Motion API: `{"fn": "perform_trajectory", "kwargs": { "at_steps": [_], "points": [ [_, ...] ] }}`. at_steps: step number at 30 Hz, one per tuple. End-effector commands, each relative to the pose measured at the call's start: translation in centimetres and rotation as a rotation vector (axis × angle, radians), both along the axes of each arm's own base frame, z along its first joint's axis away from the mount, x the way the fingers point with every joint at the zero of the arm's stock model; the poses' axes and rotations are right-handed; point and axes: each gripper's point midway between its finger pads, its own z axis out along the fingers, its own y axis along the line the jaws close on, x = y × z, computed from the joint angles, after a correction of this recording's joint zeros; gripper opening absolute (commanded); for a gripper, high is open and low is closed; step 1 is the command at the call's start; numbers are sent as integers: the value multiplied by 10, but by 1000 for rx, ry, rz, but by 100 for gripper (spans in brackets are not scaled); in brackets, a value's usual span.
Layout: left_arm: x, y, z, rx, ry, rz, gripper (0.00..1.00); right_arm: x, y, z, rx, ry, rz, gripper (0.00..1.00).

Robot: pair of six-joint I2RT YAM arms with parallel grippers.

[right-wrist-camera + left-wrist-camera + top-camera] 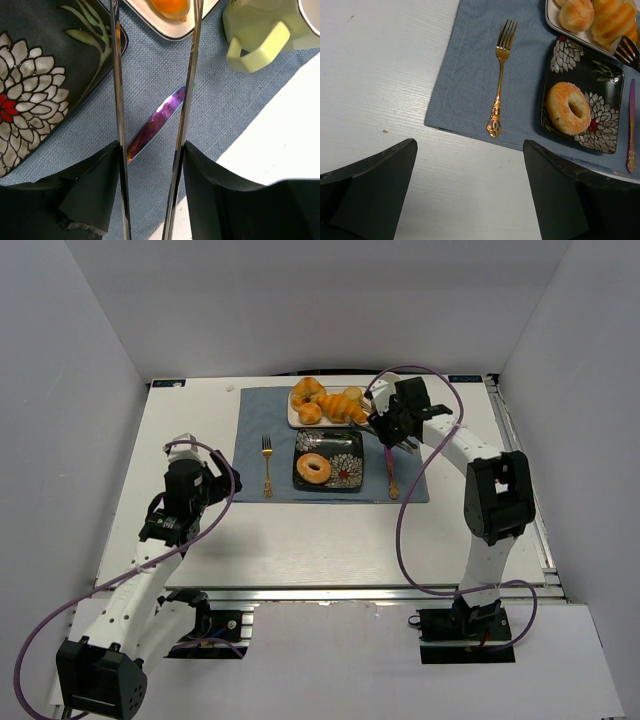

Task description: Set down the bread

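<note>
Golden bread rolls (pixel 335 405) sit piled on white rectangular plate (pixel 551 20), top centre of table; right hand (pixel 388 428) just right of them, clamped on silver metal tongs (pixel 119 100), blades apart, aimed up-frame at a roll; left hand (pixel 470 200) spread empty, lower left, farther off
</note>
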Motion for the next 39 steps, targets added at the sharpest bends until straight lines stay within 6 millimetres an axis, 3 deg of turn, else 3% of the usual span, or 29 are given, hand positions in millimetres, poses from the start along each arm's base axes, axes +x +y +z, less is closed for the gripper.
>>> {"fn": "perform_trajectory", "kwargs": {
  "at_steps": [1,9,12,15,16,19,27,31,34,35,36,38,39],
  "points": [
    [1,-2,3,7,-13,-13,98,16,5,17,21,-47,3,57],
    [3,-1,3,15,-7,-13,98,19,7,10,21,-24,3,54],
    [4,-2,3,14,-7,-14,98,17,8,10,22,-16,9,43],
    [4,-2,2,14,-6,-14,98,15,8,17,32,-20,9,22],
    [4,-2,3,12,-8,-13,98,13,9,19,35,-20,11,21],
    [4,-2,10,7,-31,-11,98,9,9,34,56,-38,4,20],
    [5,-2,5,8,-15,-8,98,-1,4,104,138,-155,-63,20],
    [7,-2,12,-9,-31,11,98,-24,4,140,201,-173,-90,20],
    [11,-7,29,-55,-75,12,98,-53,15,137,268,-114,-82,20],
    [12,-8,33,-60,-81,12,98,-57,20,147,296,-127,-76,20],
    [13,-8,38,-63,-85,11,98,-70,23,131,302,-82,-72,20],
    [12,-10,40,-67,-84,6,98,-88,31,130,336,-67,-73,20],
    [10,-9,39,-66,-76,8,98,-97,31,114,329,-30,-76,19]
  ]
}}
